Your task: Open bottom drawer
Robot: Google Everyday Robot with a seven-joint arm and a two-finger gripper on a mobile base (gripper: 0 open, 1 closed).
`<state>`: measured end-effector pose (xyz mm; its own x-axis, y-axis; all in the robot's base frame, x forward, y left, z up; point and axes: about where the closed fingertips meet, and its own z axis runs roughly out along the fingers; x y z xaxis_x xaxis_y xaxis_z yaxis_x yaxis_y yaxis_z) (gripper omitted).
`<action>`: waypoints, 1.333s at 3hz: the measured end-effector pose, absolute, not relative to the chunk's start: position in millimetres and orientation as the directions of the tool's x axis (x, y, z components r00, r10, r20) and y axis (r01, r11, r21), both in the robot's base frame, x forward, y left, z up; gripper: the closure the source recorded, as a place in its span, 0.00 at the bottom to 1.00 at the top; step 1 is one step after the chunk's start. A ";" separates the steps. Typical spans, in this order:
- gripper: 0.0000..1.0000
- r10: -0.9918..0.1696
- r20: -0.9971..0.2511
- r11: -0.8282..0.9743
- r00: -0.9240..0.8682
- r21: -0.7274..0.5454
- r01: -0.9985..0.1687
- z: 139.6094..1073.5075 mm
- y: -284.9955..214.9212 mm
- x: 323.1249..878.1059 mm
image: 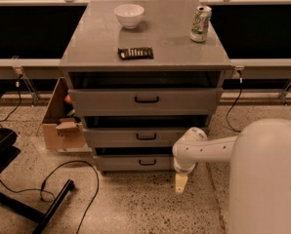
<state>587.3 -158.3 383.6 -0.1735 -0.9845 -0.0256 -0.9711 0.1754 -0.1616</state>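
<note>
Three drawers on your grey cabinet [179, 50], and the bottom drawer [121, 163] sat lowest, just above the floor, with its right end hidden behind your arm [209, 149]. Your gripper [181, 183] hung pointing down just right of that drawer front, well off its black handle [147, 162]. Spread or pinched? Honestly couldn't tell. Your arm's white shell ran off-frame.
</note>
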 end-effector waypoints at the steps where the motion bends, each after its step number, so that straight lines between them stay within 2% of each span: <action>1: 0.00 -0.985 -0.074 0.167 -0.156 -0.179 -0.970 348.8 -155.1 605.1; 4: 0.00 -0.988 -0.087 0.148 -0.130 -0.245 -0.958 262.7 -143.3 634.0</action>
<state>634.0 -143.3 262.7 -0.1305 -0.9876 -0.0873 -0.9582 0.1482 -0.2447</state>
